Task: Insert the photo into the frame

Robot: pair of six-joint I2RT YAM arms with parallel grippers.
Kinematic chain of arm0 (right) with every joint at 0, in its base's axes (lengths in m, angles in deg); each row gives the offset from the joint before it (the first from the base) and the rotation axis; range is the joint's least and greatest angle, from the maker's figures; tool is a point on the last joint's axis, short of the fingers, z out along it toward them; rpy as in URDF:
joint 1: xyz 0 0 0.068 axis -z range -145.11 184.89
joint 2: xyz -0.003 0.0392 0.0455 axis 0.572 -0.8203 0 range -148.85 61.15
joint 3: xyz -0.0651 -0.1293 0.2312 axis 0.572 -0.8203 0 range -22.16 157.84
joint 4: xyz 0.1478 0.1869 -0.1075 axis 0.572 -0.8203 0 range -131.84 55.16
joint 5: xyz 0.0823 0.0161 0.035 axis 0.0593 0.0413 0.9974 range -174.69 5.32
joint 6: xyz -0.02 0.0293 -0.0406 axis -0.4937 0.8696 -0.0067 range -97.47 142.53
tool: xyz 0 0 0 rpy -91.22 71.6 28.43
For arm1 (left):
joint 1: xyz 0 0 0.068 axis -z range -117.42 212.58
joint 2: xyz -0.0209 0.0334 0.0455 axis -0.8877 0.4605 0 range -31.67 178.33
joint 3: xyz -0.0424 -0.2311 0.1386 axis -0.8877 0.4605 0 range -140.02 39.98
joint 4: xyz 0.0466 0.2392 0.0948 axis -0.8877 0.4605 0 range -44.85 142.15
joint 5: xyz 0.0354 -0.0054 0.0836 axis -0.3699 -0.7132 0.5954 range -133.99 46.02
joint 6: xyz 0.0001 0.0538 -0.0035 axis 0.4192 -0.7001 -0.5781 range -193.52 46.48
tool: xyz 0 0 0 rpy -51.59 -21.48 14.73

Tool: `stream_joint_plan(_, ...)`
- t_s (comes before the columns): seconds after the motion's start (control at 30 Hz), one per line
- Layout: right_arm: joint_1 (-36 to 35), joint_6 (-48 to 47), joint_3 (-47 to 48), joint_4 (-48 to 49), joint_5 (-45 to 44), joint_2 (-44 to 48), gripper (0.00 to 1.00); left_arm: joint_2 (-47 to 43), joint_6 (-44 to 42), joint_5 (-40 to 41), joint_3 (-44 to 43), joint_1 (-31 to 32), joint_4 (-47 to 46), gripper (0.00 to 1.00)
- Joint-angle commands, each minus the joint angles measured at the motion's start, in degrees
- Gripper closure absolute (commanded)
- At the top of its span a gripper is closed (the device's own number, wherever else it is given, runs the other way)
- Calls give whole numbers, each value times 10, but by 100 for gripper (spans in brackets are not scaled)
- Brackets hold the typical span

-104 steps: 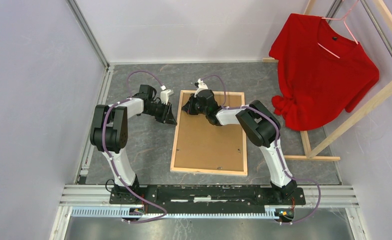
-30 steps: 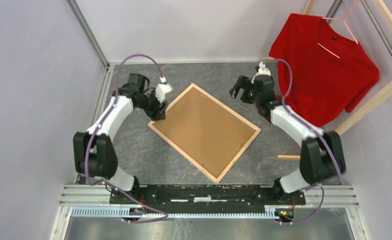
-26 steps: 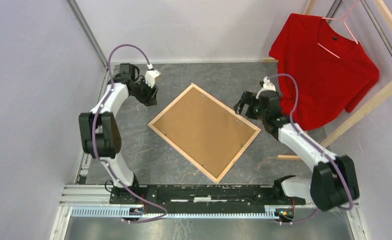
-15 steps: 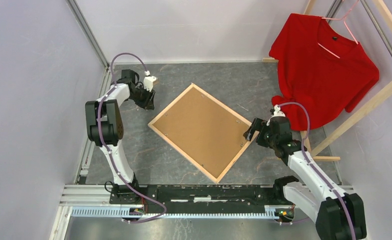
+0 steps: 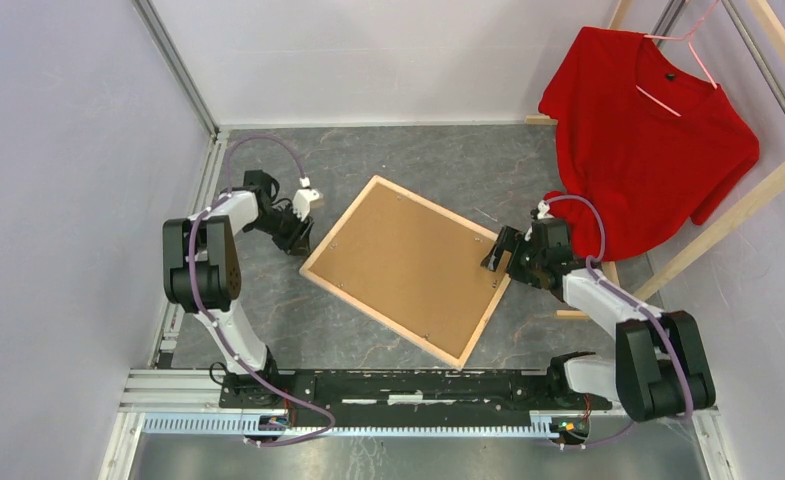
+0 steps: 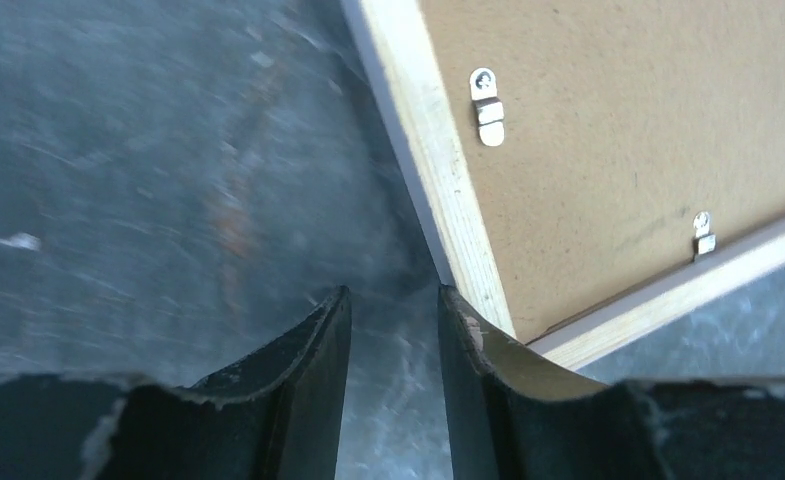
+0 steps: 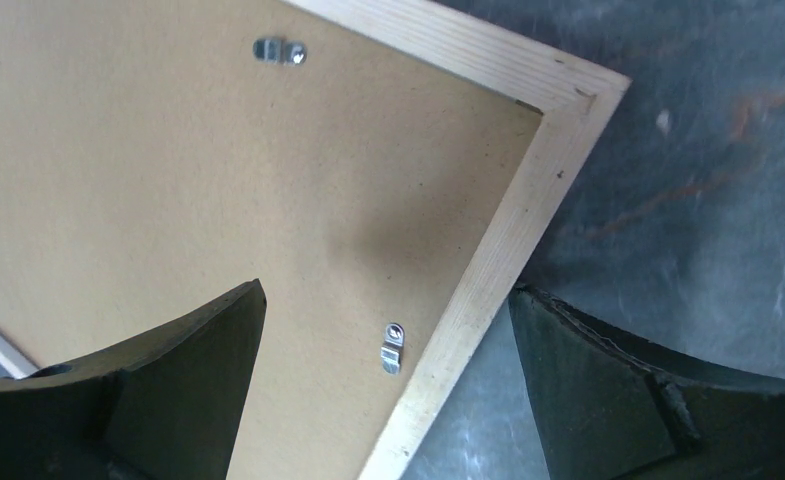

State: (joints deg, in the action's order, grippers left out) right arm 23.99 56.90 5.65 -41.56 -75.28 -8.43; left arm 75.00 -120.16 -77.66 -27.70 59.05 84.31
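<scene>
Left arm (image 5: 230, 210) and right arm (image 5: 596, 291): white shells, black joints, a purple cable (image 5: 268, 140) along each. Left claw (image 6: 393, 300) and right claw (image 7: 388, 300): black curved fingers.

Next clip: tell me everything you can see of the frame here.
The frame lies reverse-up and skewed on the grey table: thin light-wood rails around a brown backing board held by small metal clips. The open left gripper sits just off its left corner; the open right gripper straddles the right rail. Its front face is hidden.
</scene>
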Motion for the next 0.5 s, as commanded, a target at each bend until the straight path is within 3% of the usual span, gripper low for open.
stream_joint_plan(0.0, 2, -8, 72, 82, 30, -53, 2, -55, -106, -41, 54, 3, 100, 55)
stream_joint_plan(0.27, 2, -19, 180, 83, 36, -162, 2, -82, -162, -51, 92, -3, 164, 53)
stream_joint_plan(0.47, 0, -31, 199, 61, -44, -110, 8, -67, -152, -109, 22, -58, 224, 42)
